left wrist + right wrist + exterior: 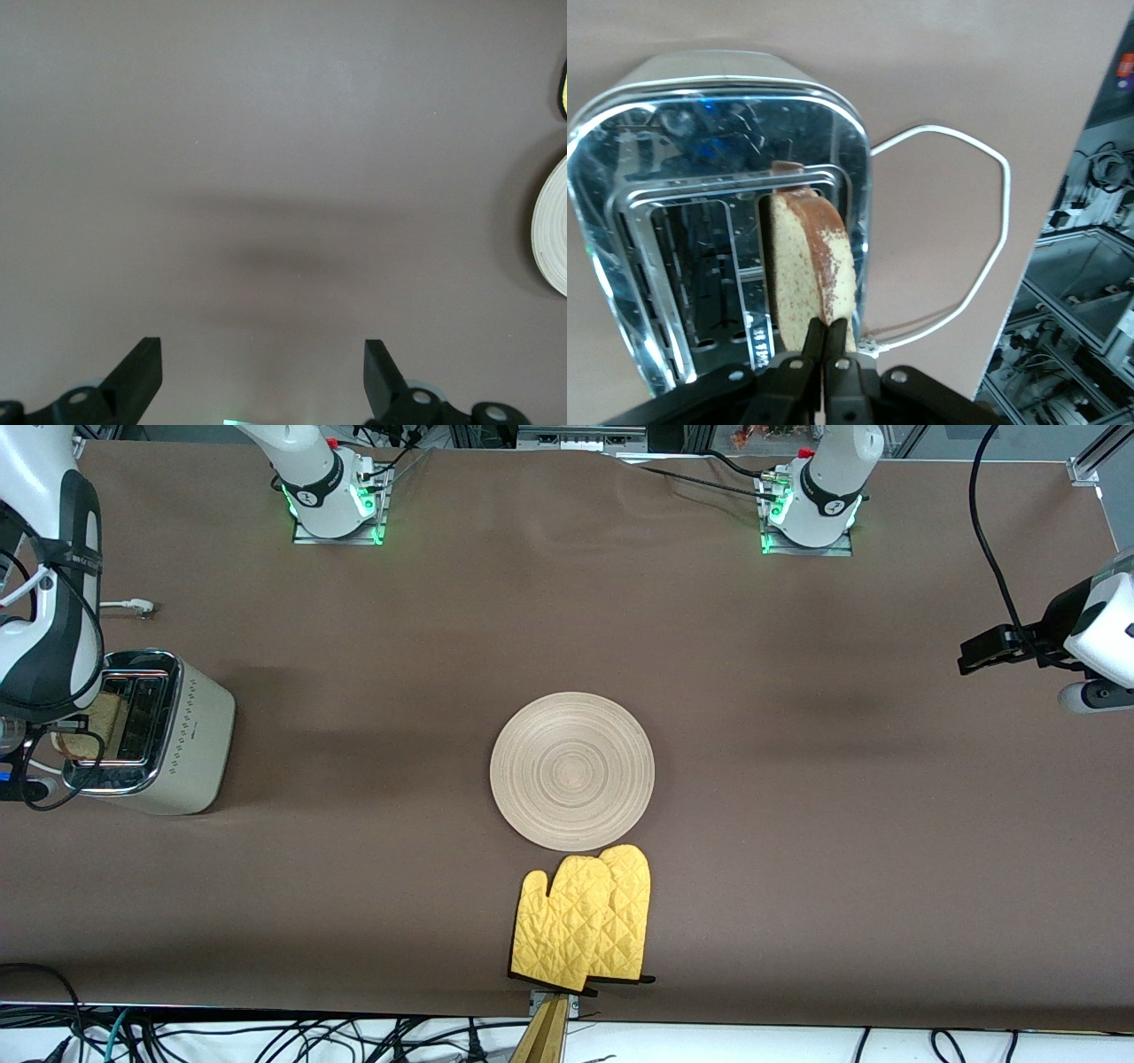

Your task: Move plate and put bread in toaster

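The cream toaster (pixel 190 726) stands at the right arm's end of the table. My right gripper (pixel 826 341) is over its chrome top (pixel 664 168), shut empty, its tips against the bread slice (pixel 811 266). The bread stands upright with its lower end in one slot; it also shows in the front view (pixel 89 731). The round beige plate (pixel 572 771) lies flat mid-table, and its rim shows in the left wrist view (pixel 554 226). My left gripper (pixel 263 372) is open and empty, held high over bare table at the left arm's end, waiting.
Two yellow oven mitts lie beside the plate, nearer to the front camera, at the table's edge. The toaster's white cord (pixel 992 177) loops on the table beside it, and its plug (pixel 133 607) lies near the right arm's base.
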Robot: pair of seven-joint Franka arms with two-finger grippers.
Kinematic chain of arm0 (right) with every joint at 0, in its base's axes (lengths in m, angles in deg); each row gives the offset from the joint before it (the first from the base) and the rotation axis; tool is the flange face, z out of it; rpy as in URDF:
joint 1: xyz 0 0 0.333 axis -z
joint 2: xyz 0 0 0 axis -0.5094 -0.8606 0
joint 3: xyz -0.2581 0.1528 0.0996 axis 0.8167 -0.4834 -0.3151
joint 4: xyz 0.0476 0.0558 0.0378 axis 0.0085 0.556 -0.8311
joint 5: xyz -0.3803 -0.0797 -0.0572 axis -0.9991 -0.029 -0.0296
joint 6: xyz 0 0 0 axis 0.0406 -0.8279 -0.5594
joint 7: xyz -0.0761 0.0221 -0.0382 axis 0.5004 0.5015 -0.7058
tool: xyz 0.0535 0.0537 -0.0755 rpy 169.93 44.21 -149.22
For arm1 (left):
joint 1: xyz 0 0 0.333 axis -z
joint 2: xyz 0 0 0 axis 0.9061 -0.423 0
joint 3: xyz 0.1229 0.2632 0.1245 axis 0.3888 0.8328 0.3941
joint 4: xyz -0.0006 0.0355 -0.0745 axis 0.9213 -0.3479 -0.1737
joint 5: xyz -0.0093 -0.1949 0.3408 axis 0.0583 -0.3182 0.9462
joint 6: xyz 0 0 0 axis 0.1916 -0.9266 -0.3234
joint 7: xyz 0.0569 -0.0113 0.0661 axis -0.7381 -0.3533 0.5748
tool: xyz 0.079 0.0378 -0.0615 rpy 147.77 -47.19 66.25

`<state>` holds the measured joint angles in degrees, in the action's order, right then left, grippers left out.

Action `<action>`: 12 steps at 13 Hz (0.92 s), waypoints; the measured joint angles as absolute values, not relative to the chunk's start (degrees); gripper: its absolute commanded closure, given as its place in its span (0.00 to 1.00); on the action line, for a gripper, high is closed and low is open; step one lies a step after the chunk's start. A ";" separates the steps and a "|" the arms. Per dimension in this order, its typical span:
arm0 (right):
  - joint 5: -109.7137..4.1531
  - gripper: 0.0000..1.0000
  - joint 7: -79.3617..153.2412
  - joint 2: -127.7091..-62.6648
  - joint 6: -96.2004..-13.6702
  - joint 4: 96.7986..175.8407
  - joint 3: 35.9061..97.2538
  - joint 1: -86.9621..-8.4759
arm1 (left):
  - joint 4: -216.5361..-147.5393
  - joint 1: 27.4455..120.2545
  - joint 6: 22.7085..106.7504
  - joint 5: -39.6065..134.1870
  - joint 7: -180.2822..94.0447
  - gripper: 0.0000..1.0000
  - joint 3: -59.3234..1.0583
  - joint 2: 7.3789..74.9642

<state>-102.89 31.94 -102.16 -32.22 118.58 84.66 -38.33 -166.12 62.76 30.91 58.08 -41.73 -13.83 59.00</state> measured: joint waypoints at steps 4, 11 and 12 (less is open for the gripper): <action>-99.85 0.00 32.11 -102.86 -32.90 118.63 84.71 -38.10 | -166.21 62.76 30.91 58.08 -41.73 0.00 -13.83 58.96; -98.85 0.00 29.43 -100.64 -33.90 117.52 85.26 -38.03 | -166.40 62.76 30.91 58.08 -41.73 0.00 -13.85 57.86; -98.28 0.00 29.37 -99.36 -33.00 117.47 85.29 -38.02 | -166.40 62.76 30.91 58.08 -41.73 0.00 -13.85 57.87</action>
<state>-98.28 29.37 -99.36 -33.00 117.47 85.29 -38.02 -166.40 62.76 30.91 58.08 -41.73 -13.85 57.87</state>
